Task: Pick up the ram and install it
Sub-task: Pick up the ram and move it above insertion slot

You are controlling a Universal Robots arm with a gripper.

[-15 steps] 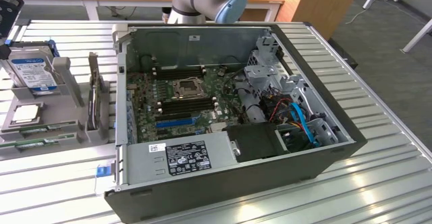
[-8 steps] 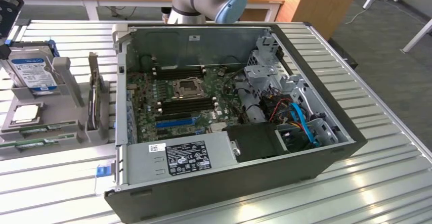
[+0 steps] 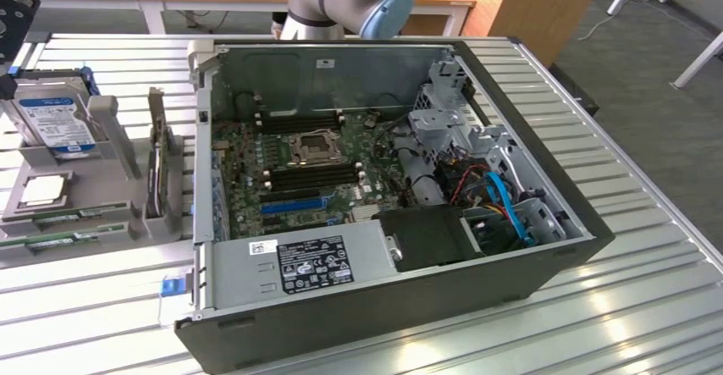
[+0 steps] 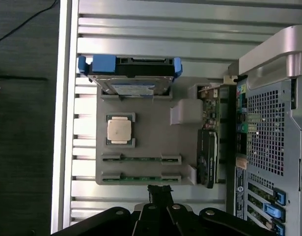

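Currently, the gripper point(image 4: 159, 189) has its fingers pressed together and holds nothing. It hangs at the edge of the gray parts tray point(image 4: 155, 142), just beside the ram point(image 4: 141, 178). The ram stands on its long edge in the tray's outermost slot, seated between gray end blocks, with its thin upper edge exposed. A second ram stick point(image 4: 141, 159) stands parallel in the next slot. Further along the tray, a loose CPU point(image 4: 119, 131) sits in its recess, and a hard drive point(image 4: 132, 73) in a blue-cornered carrier stands on edge. An expansion card point(image 4: 208, 157) stands upright in the tray, between the ram slots and the computer case point(image 4: 276, 118).

In the exterior view, the tray rests on the slatted metal table point(image 3: 632, 307) to the exterior view's left of the open case. Inside the case, the motherboard point(image 3: 243, 180) carries 2 groups of black memory slots point(image 3: 307, 176) flanking the CPU socket point(image 3: 311, 146). A power supply point(image 3: 317, 261) and blue cables point(image 3: 505, 204) occupy other areas of the case.
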